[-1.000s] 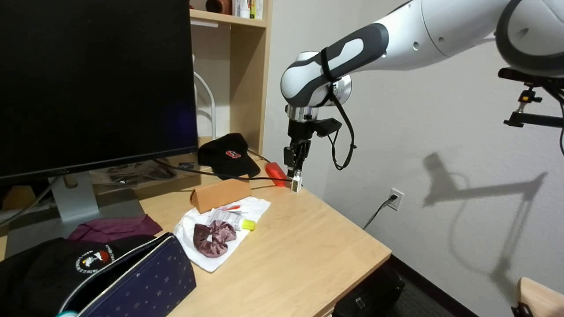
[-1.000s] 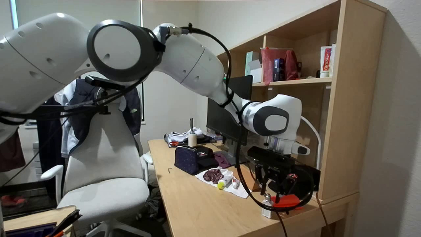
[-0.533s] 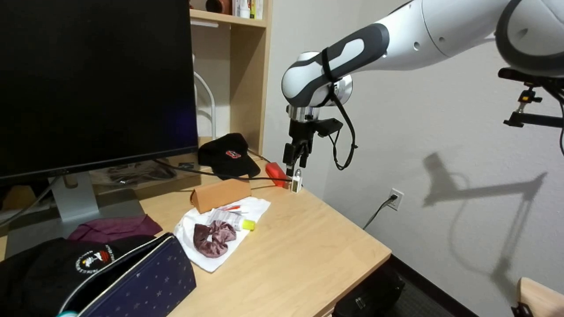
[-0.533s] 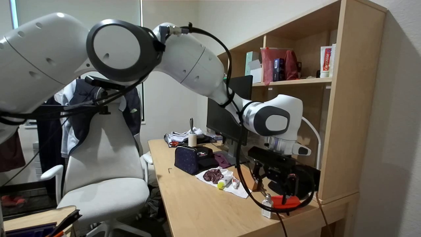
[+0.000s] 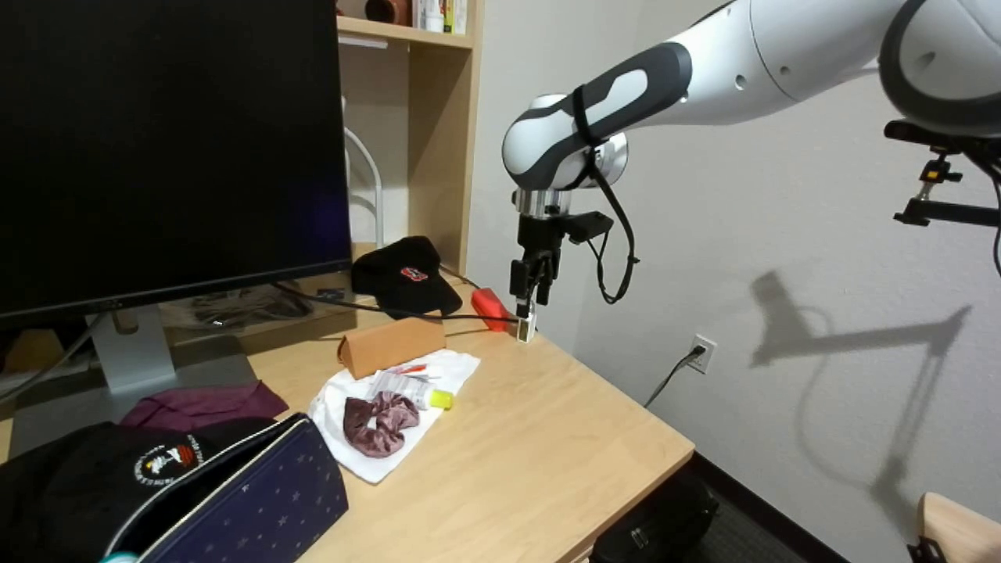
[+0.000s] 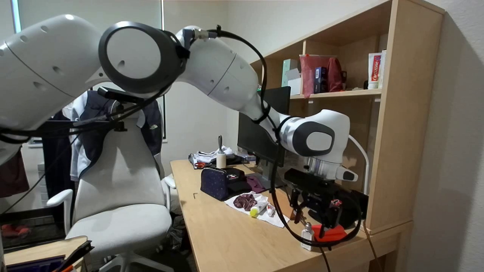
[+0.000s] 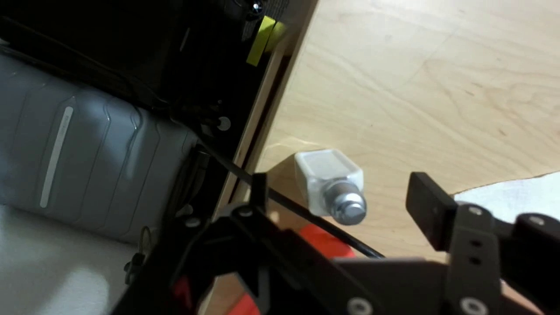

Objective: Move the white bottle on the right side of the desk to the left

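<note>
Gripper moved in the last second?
Yes: in an exterior view the gripper has shifted slightly rightward in the picture, away from the monitor.

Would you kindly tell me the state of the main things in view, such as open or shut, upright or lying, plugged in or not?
White bottle: standing upright on the desk.
Gripper: open, holding nothing.
Monitor: dark; whether it is switched off, I cannot tell.
Pouch: open at the top.
Yellow-capped bottle: lying on its side, cap on.
Plug: in the wall outlet.
</note>
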Controlling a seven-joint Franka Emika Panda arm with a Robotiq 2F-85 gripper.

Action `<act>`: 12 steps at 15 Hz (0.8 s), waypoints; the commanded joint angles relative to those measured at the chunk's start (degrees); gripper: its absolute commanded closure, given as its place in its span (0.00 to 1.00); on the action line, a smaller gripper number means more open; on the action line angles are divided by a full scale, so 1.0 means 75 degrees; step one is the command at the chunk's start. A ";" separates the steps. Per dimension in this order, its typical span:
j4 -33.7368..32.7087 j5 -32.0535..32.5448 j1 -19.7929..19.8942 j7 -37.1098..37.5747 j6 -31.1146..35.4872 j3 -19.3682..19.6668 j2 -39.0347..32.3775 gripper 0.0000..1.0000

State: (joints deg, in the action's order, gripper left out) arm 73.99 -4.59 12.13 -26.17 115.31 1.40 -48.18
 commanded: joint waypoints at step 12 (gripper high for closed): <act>0.0043 0.0204 0.0011 0.0185 -0.0268 -0.0049 0.0136 0.88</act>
State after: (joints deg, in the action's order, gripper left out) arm 73.96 -4.58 12.08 -25.93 114.39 1.58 -47.72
